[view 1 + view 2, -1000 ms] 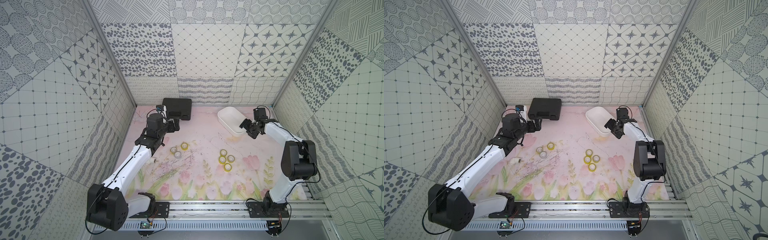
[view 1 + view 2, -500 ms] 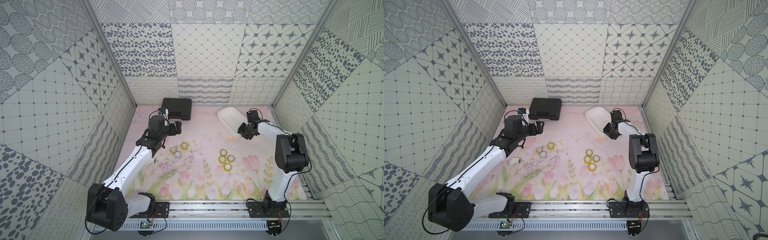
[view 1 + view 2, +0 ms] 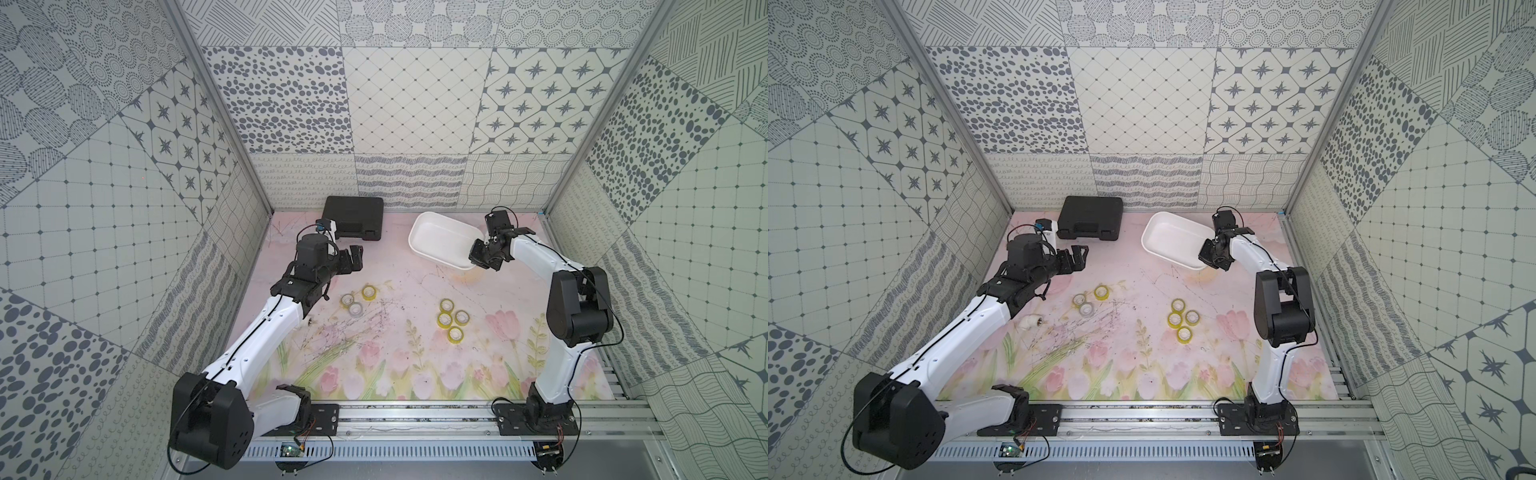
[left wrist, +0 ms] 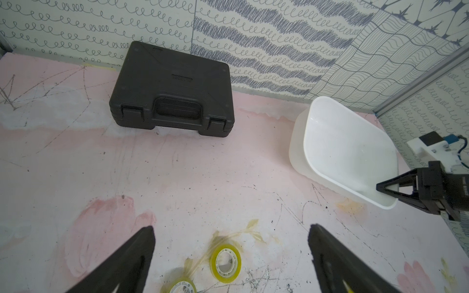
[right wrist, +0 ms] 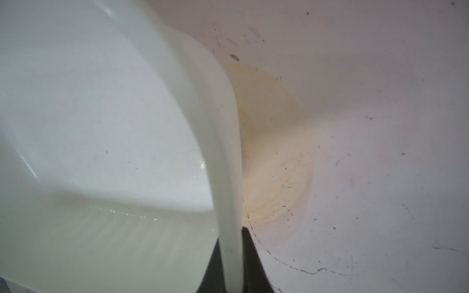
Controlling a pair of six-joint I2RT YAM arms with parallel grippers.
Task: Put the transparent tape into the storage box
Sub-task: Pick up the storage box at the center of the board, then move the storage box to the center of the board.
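The storage box (image 3: 440, 239) (image 3: 1172, 237) is a white low-walled tub at the back right of the mat, with nothing inside it. My right gripper (image 3: 478, 258) (image 3: 1207, 258) (image 5: 232, 253) is shut on the wall of the box (image 5: 228, 177) at its near right corner. Three rolls of transparent tape (image 3: 368, 292) (image 3: 1101, 292) lie left of centre. Several yellowish rolls (image 3: 446, 304) (image 3: 1178, 305) lie right of centre. My left gripper (image 3: 355, 257) (image 3: 1077, 255) (image 4: 231, 227) hangs open above the mat, just behind the left group. One roll (image 4: 227, 261) lies below the gap between its fingers.
A shut black hard-shell case (image 3: 353, 218) (image 3: 1090, 217) (image 4: 172, 88) stands against the back wall, left of the box. A small white object (image 3: 1032, 321) lies on the mat beside my left forearm. Patterned walls close in the mat on three sides.
My right gripper has slid left onto the box's near corner and shut on its wall. My left gripper has drifted slightly toward the left tape rolls, still open.
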